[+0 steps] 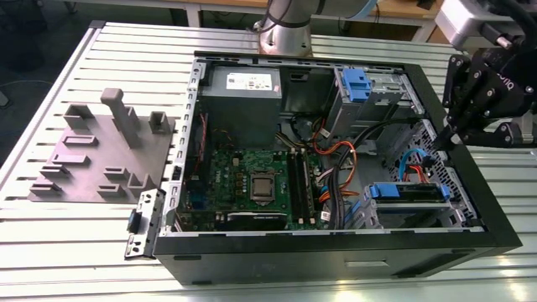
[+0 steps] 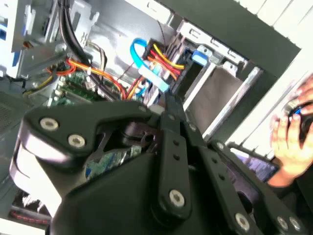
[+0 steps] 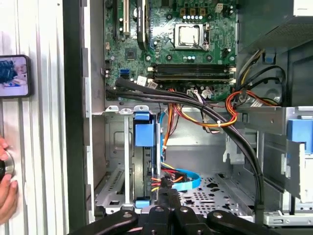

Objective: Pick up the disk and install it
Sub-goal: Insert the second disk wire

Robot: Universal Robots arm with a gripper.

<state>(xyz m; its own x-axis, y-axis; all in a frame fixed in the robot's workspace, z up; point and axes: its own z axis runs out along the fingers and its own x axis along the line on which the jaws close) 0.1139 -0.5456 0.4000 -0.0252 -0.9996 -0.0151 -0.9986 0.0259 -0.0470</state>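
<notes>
Slotted metal table [image 1: 67, 251], with an open black PC case [image 1: 336, 264] lying on its side on it. A grey fixture plate [image 1: 92, 157] with upright blocks lies on the table at the exterior view's left, just beside the case. The arm's base [image 1: 285, 25] stands behind the case.

Inside the case, the power supply [image 1: 243, 85] with a white sticker is at the back and the green motherboard [image 1: 251, 182] is nearer the camera. A drive cage with a blue latch [image 1: 356, 85] is at the back, on the exterior view's right.

The disk [image 1: 409, 191] sits in the lower bay at the exterior view's right, near the case's front corner, with its blue frame facing up. In the first wrist view the disk [image 3: 143, 134] is seen edge-on between the bay's metal rails.

Orange and black cables [image 1: 336, 154] run from the middle of the case toward the bays. A blue flat cable [image 3: 183, 178] loops just beside the disk.

The gripper [image 1: 442, 143] hangs above the case over the right wall in the exterior view, above and beside the disk bay, not touching the disk. In the first wrist view the gripper [image 3: 167, 192] has its fingers pressed together with nothing between them and its tip close to the blue cable. In the second wrist view the gripper [image 2: 166, 98] points at the cable bundle.

A phone [image 3: 14, 76] lies on the table outside the case. A person's hand [image 3: 6, 191] rests on the table nearby.
</notes>
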